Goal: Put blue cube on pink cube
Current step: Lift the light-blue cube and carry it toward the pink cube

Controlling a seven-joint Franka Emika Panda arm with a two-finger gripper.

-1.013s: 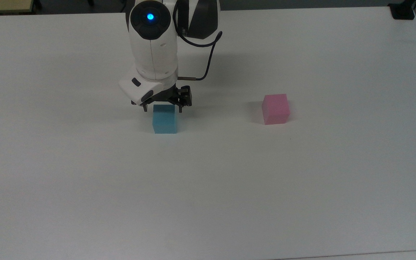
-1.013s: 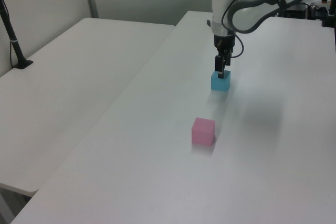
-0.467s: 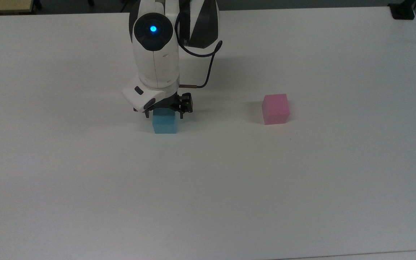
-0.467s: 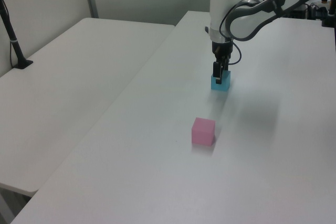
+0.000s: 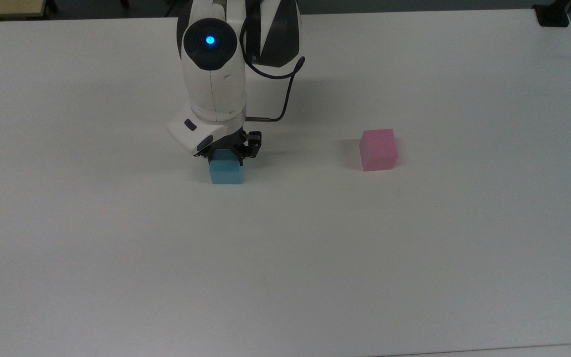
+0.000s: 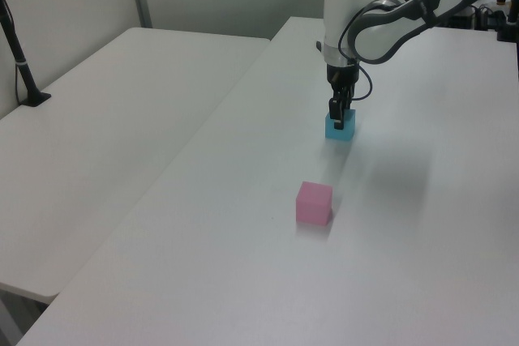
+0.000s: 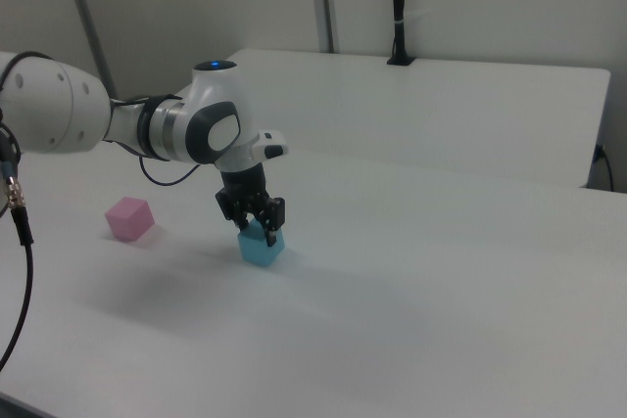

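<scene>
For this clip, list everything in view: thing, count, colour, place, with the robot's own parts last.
blue cube: one, light sky blue, on the white table right under the pincer, to the top view's left of centre.
pink cube: one, pastel pink, on the same table, apart from the blue cube, toward the top view's right.
white table: one, white, carrying both cubes.
second table: one, white, at the left view's left beside the first.
black post: one, black, standing on the second table's far edge.
robot arm: one, white and dark grey, blue light on top.
pincer: one, black, fingers shut on the blue cube's sides.
</scene>
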